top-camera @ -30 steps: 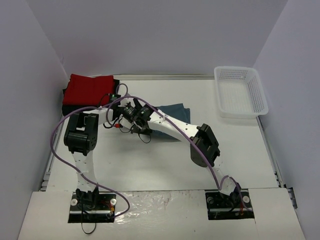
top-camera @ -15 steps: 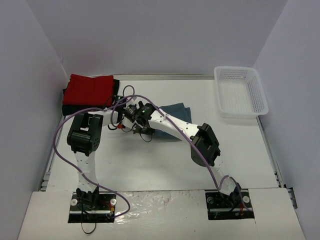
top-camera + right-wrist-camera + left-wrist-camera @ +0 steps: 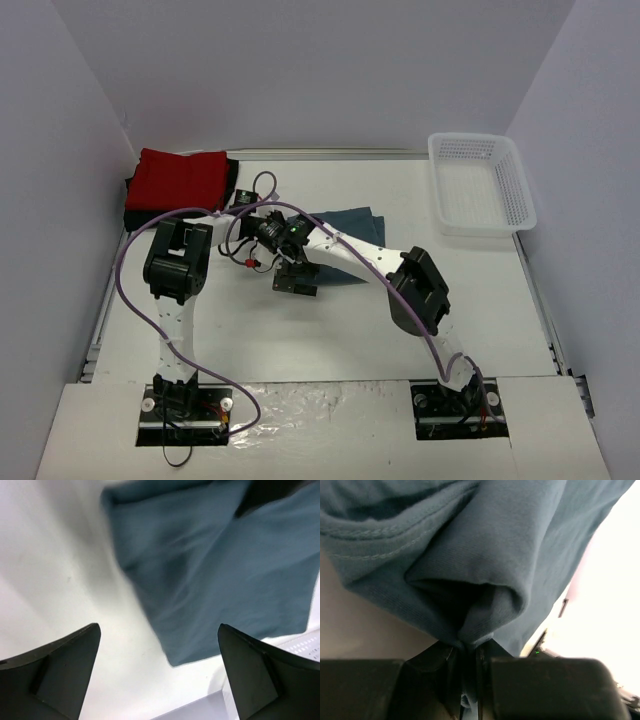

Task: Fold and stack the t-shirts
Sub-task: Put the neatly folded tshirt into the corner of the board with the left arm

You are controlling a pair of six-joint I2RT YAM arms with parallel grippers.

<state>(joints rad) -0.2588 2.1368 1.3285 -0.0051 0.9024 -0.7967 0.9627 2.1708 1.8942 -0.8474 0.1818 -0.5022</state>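
Teal cloth is what both arms are working on. The teal shirt (image 3: 470, 555) bunches into a fold right at the tips of the left claw (image 3: 468, 647), and that claw is pressed together on a pinch of it. The right claw (image 3: 158, 627) is spread wide with nothing between its jaws. The same shirt lies just ahead of it, with bare table (image 3: 60, 570) beneath and to its left.

Beyond the left claw and off to its left, the red shirt (image 3: 178, 178) lies flat and squared on top of the black shirt (image 3: 131, 190). By my reckoning that's two folded and stacked, with the teal one left to finish and carry over. The white basket (image 3: 480, 185) sits well off to the right of the right claw, nothing in it that I can see.

From overhead you get the stack, the basket and the crossed arms, but the arms cover the left claw's tips. Only the left wrist view shows the pinch itself. The right wrist view shows those open jaws and the shirt's loose corner.
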